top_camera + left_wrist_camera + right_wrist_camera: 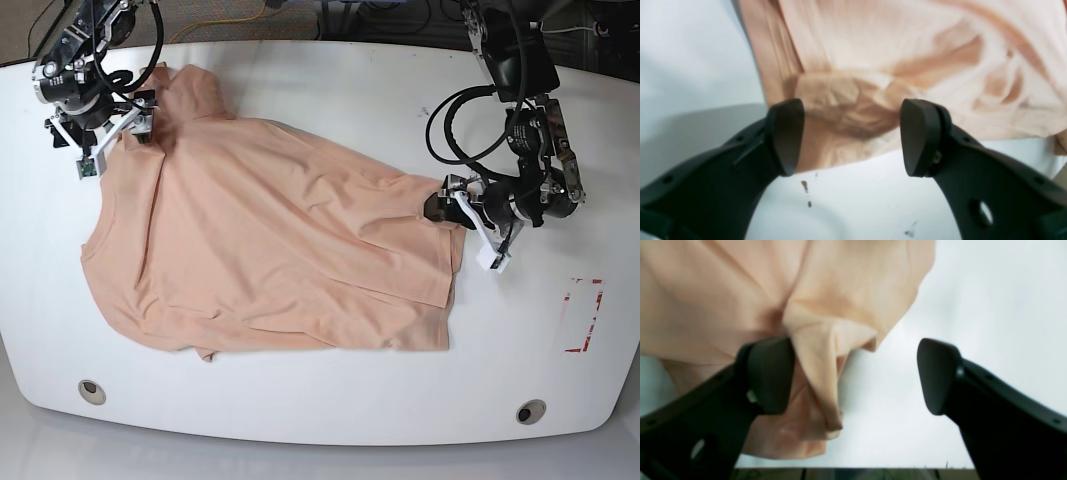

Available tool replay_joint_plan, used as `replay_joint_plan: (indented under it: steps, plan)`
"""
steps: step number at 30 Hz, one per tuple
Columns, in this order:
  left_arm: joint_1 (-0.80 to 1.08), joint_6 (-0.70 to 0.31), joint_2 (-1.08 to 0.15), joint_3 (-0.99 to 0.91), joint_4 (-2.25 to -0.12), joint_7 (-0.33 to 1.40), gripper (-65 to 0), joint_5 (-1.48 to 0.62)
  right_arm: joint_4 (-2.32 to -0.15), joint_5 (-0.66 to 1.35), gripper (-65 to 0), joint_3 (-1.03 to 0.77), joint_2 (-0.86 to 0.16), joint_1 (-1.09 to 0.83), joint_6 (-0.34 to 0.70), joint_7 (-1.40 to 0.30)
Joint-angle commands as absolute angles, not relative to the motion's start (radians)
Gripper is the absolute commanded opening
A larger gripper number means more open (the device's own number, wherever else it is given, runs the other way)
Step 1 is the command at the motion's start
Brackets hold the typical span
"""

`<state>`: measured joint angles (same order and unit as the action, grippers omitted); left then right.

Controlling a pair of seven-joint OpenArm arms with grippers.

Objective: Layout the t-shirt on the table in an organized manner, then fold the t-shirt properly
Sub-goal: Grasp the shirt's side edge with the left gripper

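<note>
The peach t-shirt (270, 250) lies spread but creased across the white table (330, 410), plain side up. My left gripper (452, 222) stands at the shirt's right-hand corner. In the left wrist view it (851, 136) is open, with a bunched fold of cloth (846, 100) just beyond the fingertips and nothing pinched. My right gripper (115, 148) is at the shirt's far left corner. Its jaws (855, 376) are open, and a raised peak of cloth (820, 350) leans against one finger (770, 373).
A red-marked rectangle (583, 315) sits near the table's right edge. Two grommet holes (92, 390) (530, 411) are along the front. Brown specks (805, 186) dot the table below the left gripper. Cables (250, 15) run behind the far edge.
</note>
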<state>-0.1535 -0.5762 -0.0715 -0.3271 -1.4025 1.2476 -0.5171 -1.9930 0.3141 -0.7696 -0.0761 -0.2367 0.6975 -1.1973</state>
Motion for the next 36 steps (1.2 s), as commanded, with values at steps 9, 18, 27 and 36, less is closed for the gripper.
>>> replay_joint_plan:
  steps: [9,18,27,36]
  plan:
    - [-0.154,-0.578,-0.107,-0.328,-1.374,1.207,-24.2,-0.509,-2.009,0.524,-9.7,-0.894,-0.087,-0.259,0.698,-1.185]
    - [-0.159,-0.582,-0.105,-0.326,-1.326,1.205,-24.2,-0.463,-2.009,0.615,-10.0,-0.947,-0.079,-0.309,0.698,-1.185]
    - [-0.154,-0.582,-0.104,-0.28,-1.326,1.205,-30.4,-0.463,-1.983,0.61,-9.5,-0.993,-0.053,-0.332,0.698,-1.185]
    - [-0.137,-0.582,-0.105,-0.259,-1.326,1.205,-56.3,-0.46,-1.886,0.608,-9.5,-0.941,-0.048,-0.344,0.698,-1.185]
